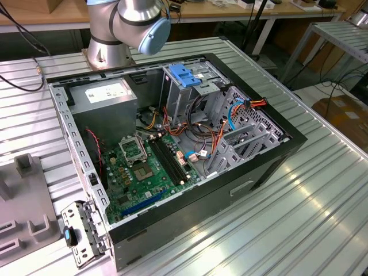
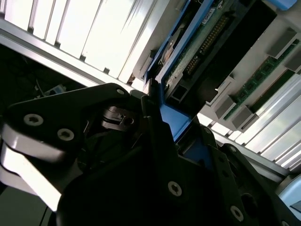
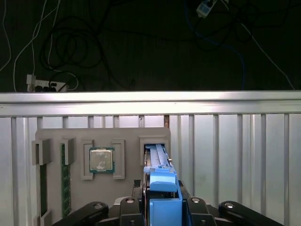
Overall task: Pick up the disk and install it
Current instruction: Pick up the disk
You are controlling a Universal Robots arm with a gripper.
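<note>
The disk [image 3: 156, 157] stands on edge in a slot of a grey fixture tray [image 3: 127, 136] on the ribbed metal table, its bright blue rails facing the camera. My gripper [image 3: 163, 209] is at its near end, with a black finger on each side of the blue end tab, shut on it. In the second wrist view the disk [image 2: 197, 52] shows its green circuit board and a connector, and a black finger [image 2: 149, 113] presses against the blue rail. In the exterior view the open computer case [image 1: 172, 144] lies on the table.
The fixture tray also holds a processor chip [image 3: 101, 160] and a memory stick [image 3: 66, 179]. In the case are a green motherboard [image 1: 146, 167], a grey drive cage with a light-blue latch [image 1: 185, 75], loose cables and a power supply [image 1: 106, 98]. The arm's base [image 1: 123, 29] stands behind the case.
</note>
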